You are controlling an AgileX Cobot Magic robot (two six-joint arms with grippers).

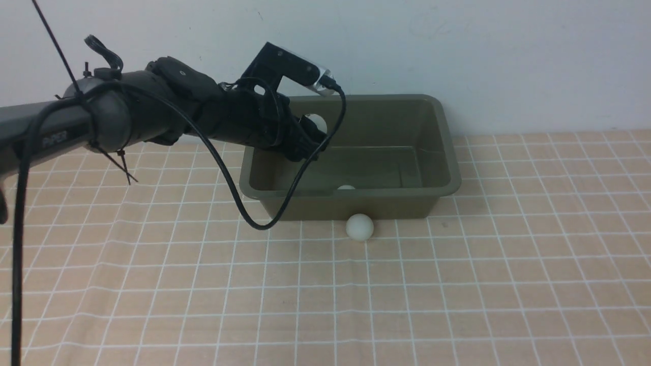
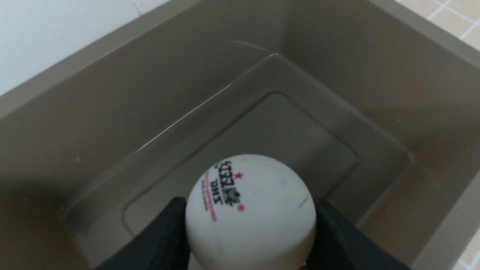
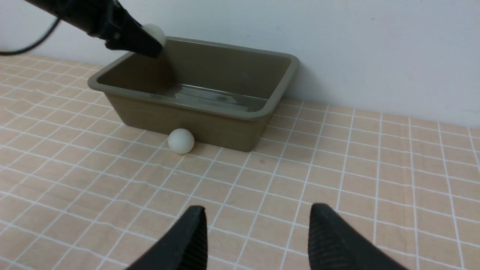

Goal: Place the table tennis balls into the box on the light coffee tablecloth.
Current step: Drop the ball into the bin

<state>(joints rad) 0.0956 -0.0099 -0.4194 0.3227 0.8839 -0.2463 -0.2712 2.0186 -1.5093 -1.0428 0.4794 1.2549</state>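
Observation:
My left gripper (image 2: 249, 204) is shut on a white table tennis ball (image 2: 250, 213) with dark and red print, black fingers pressing both its sides. It hangs over the left end of the olive-green box (image 1: 437, 152), above the inside. In the front view the held ball (image 1: 316, 122) shows just past the gripper (image 1: 314, 136). A second ball (image 1: 346, 187) lies inside the box behind its front rim. A third ball (image 1: 359, 226) rests on the light coffee tablecloth (image 1: 457, 284) against the box's front wall. My right gripper (image 3: 258, 213) is open and empty over the cloth.
The box stands against a white wall (image 1: 508, 51) at the back. The left arm's black cable (image 1: 239, 203) droops down in front of the box's left corner. The tablecloth is slightly creased in front.

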